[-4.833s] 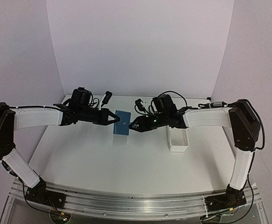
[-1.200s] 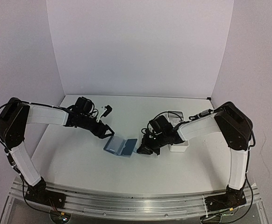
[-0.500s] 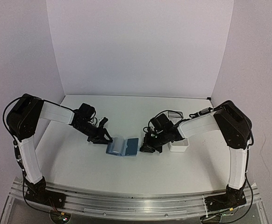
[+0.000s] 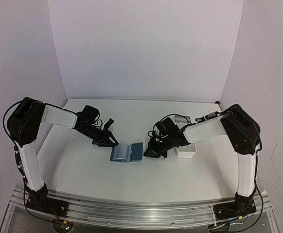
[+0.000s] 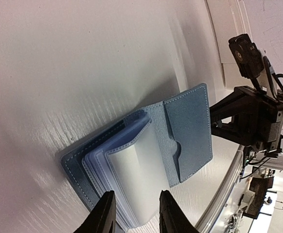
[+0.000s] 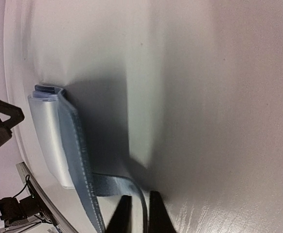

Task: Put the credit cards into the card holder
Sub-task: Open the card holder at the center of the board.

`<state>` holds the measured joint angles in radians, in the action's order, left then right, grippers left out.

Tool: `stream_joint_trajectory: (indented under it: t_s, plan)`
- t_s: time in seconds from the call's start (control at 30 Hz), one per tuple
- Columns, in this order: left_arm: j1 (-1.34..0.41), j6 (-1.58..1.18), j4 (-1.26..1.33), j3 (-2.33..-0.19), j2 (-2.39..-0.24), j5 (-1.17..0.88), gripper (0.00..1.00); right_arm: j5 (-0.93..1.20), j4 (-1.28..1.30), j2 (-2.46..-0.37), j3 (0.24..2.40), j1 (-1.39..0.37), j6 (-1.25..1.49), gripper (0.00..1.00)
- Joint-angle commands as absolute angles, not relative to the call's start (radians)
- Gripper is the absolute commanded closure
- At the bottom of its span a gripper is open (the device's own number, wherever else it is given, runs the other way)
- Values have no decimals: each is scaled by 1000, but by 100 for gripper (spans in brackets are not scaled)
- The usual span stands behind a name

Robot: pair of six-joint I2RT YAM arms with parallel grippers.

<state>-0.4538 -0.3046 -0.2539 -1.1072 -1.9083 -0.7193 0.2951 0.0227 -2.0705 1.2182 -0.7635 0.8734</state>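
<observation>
The card holder (image 4: 127,152) lies open on the table (image 4: 83,165), nearest the arm bases, with a gripper at each end. The left gripper (image 5: 136,193) has its jaws either side of the left half's pale stacked sleeves (image 5: 132,165). The sleeves sit loosely between the part-open jaws, so it is not a clamp. The right gripper (image 6: 140,195) has its jaws narrowly apart, with the edge of the right flap (image 5: 190,131) running between them. I cannot tell whether it grips the flap or merely straddles it.

The step appears to be pinning the holder open, ready for a card. To do it well, the left gripper should hold low and steady without crushing the slot mouths. If the right gripper lets go, it should part fully, then back straight out along the table, so the flap neither lifts nor drags.

Farther back stands the white tray (image 4: 186,151). No credit cards can be made out in any view.
</observation>
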Motion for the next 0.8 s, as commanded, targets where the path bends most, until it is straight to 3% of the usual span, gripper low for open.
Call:
stream_joint_trajectory:
  t_s: [0.0, 0.27, 0.47, 0.77]
  plan:
    - [-469, -237, -287, -1158, -1948, -662, 69, 226, 101, -2085, 1266, -768, 850, 81]
    - [-478, -242, -264, -1139, -1936, -634, 69, -18, 317, -1959, 1406, -796, 720, 64]
    - [-482, -247, -261, -1150, -1936, -631, 68, -171, 394, -1983, 1628, -891, 607, 62]
    - [-468, -242, -332, -1189, -1921, -601, 68, -53, 386, -2129, 1769, -953, 644, 60]
